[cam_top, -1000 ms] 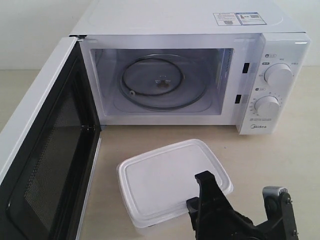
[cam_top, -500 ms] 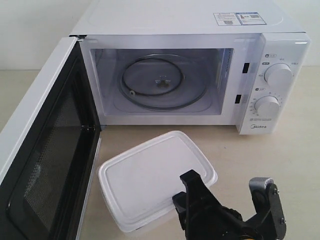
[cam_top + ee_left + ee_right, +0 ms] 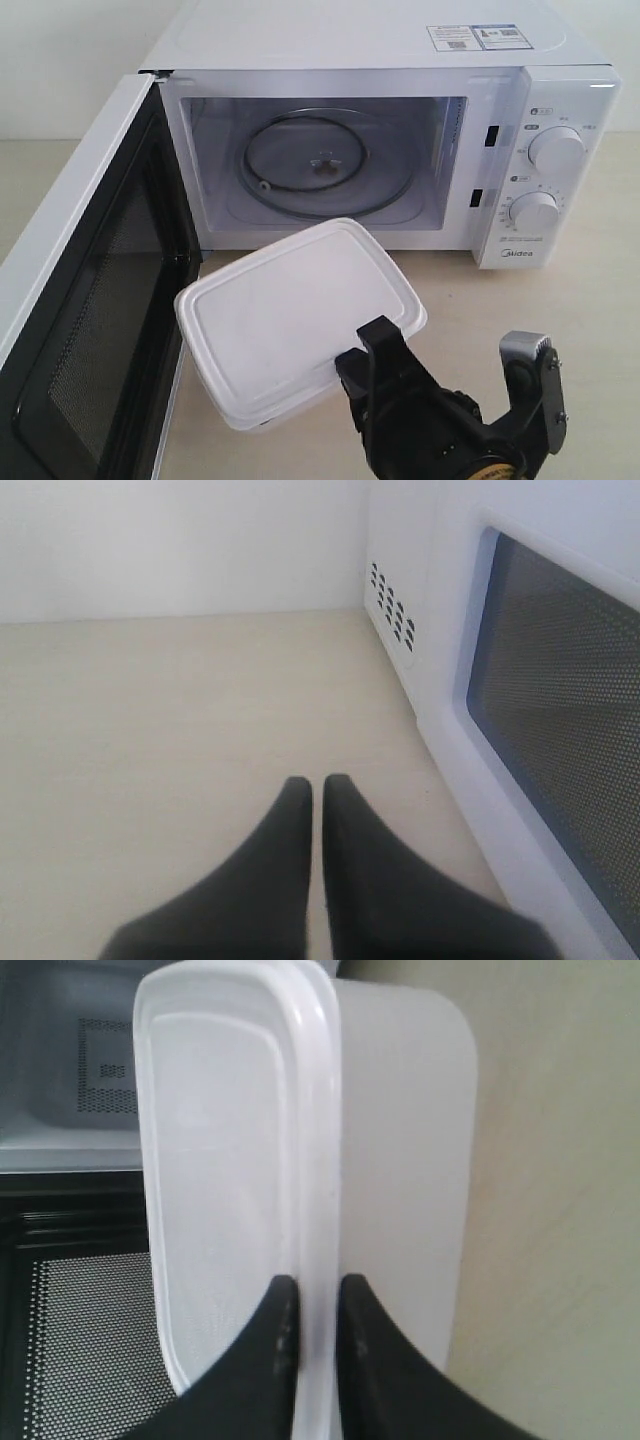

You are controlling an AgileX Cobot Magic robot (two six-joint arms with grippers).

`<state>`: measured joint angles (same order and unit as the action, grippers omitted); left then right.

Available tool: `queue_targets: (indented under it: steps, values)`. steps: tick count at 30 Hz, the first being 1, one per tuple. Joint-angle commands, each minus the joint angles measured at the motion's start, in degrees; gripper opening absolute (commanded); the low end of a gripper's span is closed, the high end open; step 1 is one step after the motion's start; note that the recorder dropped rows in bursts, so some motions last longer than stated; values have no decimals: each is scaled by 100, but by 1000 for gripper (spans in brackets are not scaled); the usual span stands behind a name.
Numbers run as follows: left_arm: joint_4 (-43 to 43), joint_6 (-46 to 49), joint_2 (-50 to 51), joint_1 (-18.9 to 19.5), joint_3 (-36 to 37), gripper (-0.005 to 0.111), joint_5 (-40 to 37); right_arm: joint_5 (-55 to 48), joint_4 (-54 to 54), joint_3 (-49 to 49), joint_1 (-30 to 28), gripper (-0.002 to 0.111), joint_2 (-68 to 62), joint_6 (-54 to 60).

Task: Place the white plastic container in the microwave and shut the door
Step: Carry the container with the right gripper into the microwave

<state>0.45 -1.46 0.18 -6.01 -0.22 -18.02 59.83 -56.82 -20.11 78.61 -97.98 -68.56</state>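
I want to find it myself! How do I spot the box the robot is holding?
Find the big white microwave with its door swung open on the left. Just in front of the opening is a flat, milky-white box with rounded corners and a lid, pinched at its rim by the black right claw. It is the only thing a claw holds.

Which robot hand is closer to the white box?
The right one. The right gripper pinches the rim of the box; the left gripper sits shut and empty on the other side of the open door.
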Motion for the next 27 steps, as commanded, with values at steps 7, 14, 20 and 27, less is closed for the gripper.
queue_targets:
  steps: [7, 14, 20, 27]
  values:
    - [-45, -67, -18, 16, 22, 4, -6, 465, 186, -2, -361, 0, 18, 254]
    - [-45, -67, -18, 16, 22, 4, -6, 332, 112, -114, -613, 0, 18, 47]
    - [-45, -67, -18, 16, 22, 4, -6, -317, -181, -733, -1022, 0, 18, 727]
    - [-45, -67, -18, 16, 22, 4, -6, -1110, 283, -1385, -1995, 0, 18, 983]
